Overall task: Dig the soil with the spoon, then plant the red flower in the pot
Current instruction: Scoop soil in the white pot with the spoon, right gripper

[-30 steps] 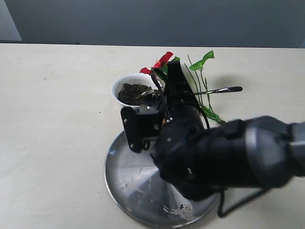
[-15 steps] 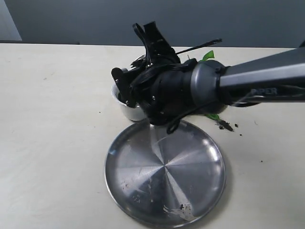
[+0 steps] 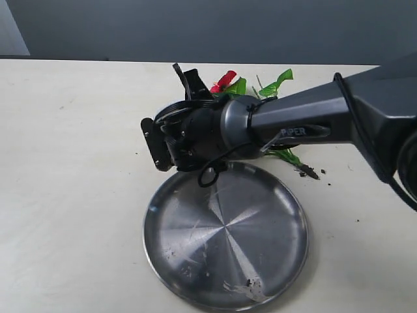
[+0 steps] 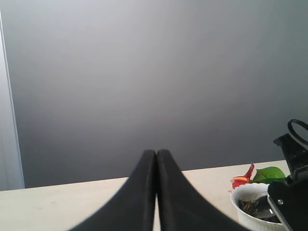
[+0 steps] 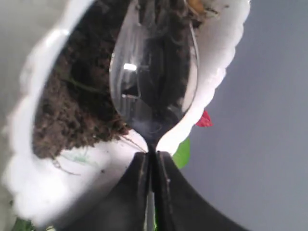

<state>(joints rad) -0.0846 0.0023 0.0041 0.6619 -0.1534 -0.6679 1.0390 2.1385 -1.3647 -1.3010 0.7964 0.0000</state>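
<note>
Jaws of the right gripper (image 5: 153, 166) are pressed nearly together, clamping the thin neck of the spoon (image 5: 154, 72) where handle meets bowl. Jaws of the left gripper (image 4: 156, 192) are fully closed, pad against pad, with nothing between them.

Right wrist view:
- The shiny oval bowl of the spoon lies inside the pot (image 5: 219, 62), over the soil (image 5: 72, 110).
- The soil is dark brown and clumpy, heaped against one side of the pot's interior; thin root fibres show at its edge.
- The scalloped white rim of the pot curves around the spoon bowl.
- A small part of the red flower (image 5: 204, 119) and a green leaf show just beyond the rim.

Exterior view:
- The right arm (image 3: 313, 124) reaches from the right across the table (image 3: 65, 163), and its wrist covers almost all of the pot.
- Red blooms and green leaves show just behind the wrist.
- A large round steel plate (image 3: 225, 241) lies on the table in front of the arm, touching or nearly touching the pot position; contact cannot be confirmed.
- Loose crumbs of soil lie on the table to the right of the plate.

Left wrist view:
- The left gripper is held above the table, well apart from the pot, which appears at the frame edge with soil inside.
</note>
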